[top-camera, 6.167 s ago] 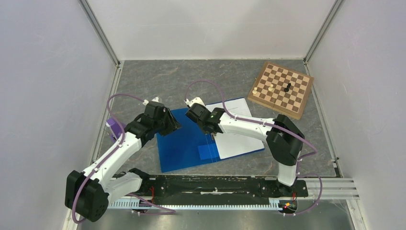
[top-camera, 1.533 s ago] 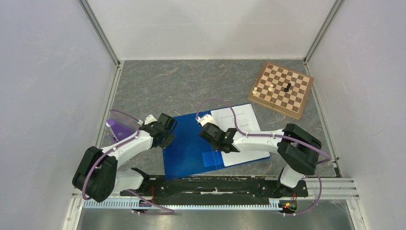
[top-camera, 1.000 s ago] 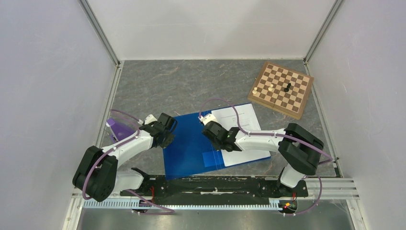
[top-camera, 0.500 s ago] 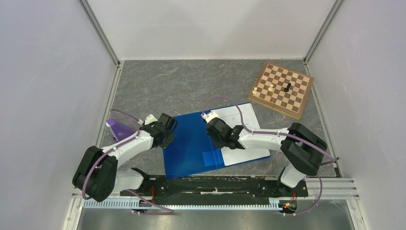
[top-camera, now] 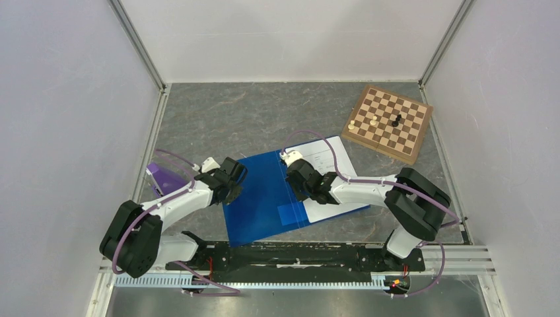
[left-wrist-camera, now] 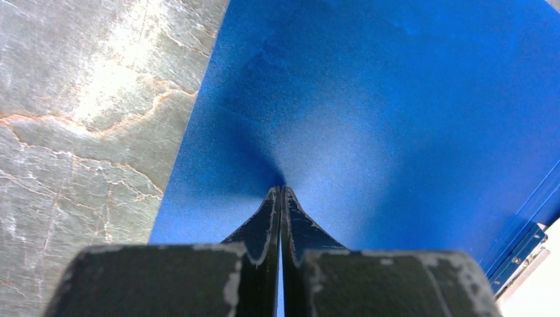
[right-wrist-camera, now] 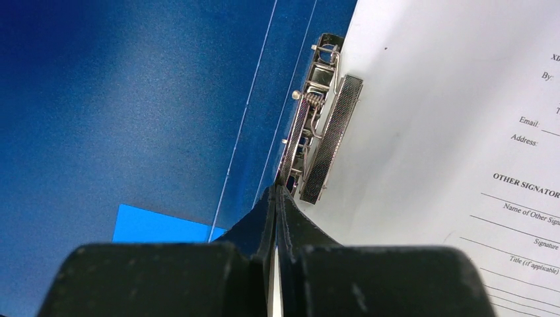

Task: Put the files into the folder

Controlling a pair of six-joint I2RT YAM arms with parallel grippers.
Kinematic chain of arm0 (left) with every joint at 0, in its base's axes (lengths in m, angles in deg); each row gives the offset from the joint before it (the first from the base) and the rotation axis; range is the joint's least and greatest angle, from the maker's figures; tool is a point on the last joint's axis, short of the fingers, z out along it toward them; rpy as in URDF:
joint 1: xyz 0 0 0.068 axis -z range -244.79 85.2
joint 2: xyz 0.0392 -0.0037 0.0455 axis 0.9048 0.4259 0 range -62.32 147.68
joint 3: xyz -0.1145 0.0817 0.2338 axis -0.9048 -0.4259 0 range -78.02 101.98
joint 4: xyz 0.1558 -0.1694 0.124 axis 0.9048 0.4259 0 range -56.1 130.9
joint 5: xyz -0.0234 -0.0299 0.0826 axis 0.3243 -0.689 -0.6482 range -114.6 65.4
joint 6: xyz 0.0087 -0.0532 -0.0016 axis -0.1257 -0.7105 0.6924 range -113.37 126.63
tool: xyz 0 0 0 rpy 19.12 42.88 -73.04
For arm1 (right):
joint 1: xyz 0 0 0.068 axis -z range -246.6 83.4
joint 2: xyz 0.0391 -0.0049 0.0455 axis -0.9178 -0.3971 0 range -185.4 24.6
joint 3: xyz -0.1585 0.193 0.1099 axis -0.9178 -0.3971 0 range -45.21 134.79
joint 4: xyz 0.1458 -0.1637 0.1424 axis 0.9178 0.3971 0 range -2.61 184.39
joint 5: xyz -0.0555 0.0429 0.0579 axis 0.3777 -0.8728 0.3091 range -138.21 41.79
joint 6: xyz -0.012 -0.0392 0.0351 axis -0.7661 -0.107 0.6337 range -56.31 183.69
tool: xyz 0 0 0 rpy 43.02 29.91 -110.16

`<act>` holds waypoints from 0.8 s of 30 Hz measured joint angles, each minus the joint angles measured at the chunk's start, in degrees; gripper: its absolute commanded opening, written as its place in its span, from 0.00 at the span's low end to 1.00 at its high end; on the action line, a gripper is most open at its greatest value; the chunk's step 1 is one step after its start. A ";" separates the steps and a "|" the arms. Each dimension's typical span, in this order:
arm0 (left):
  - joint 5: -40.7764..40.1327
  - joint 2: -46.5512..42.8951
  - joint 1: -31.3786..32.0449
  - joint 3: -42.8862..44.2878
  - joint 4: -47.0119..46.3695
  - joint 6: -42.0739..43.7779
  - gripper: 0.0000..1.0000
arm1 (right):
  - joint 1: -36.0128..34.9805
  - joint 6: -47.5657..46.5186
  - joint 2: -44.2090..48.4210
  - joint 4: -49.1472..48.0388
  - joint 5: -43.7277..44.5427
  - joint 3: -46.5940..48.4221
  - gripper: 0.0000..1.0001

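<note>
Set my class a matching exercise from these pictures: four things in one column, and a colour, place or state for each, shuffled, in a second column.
Column one
1 folder
2 files
3 chessboard
4 left pincer

Column two
a shut, tips on a blue surface
b glossy blue, lying open
c brown and cream squares
d white with black print

Pairs: 1-b, 2-d, 3-c, 4-a

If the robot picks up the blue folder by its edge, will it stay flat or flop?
Probably flop: the folder dimples around the left gripper pressing on it, so it seems thin and bendy. The side with the metal clip would likely hang lower, being heavier.
</note>
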 measured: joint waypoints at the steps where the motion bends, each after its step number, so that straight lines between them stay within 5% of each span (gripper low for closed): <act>1: -0.02 0.02 0.13 0.02 -0.09 0.00 0.02 | 0.04 0.00 -0.04 -0.42 0.02 -0.13 0.00; 24: -0.44 0.35 0.96 0.00 -0.76 -1.09 0.02 | 1.51 -0.22 1.42 1.40 -4.28 0.72 0.00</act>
